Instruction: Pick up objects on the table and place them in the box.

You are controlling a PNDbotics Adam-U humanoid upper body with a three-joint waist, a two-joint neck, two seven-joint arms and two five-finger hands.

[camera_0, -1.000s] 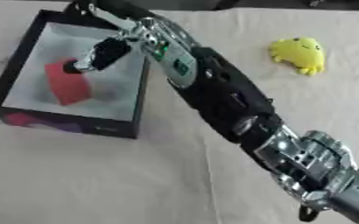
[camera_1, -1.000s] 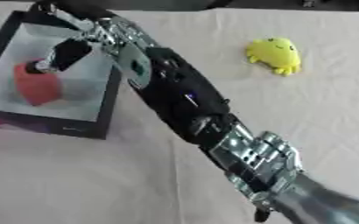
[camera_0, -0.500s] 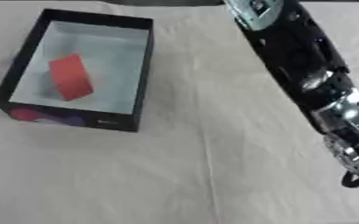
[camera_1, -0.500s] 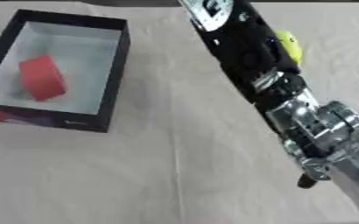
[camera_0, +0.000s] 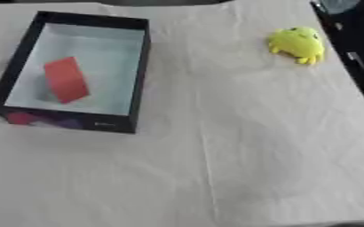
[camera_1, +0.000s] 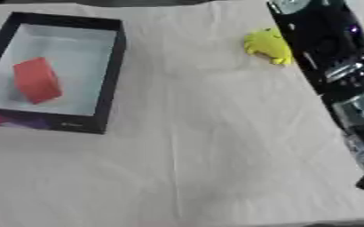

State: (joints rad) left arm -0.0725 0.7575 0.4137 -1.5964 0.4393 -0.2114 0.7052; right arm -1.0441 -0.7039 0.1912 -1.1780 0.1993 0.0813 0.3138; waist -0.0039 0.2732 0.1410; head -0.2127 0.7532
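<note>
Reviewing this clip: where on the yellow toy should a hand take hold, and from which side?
Across the yellow toy's rounded body, probably coming down from above: it lies alone on the cloth, open all round, and its small bumps along the lower edge offer less to hold. The right arm is beside it.

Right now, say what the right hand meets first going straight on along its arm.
Cannot tell: that hand is beyond the top edge. The right arm runs past the yellow toy, not toward it.

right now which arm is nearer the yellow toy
Right. The right arm runs along the table's right side, just beside the yellow toy, with its hand out of view past the top edge. The left arm shows in neither view.
</note>
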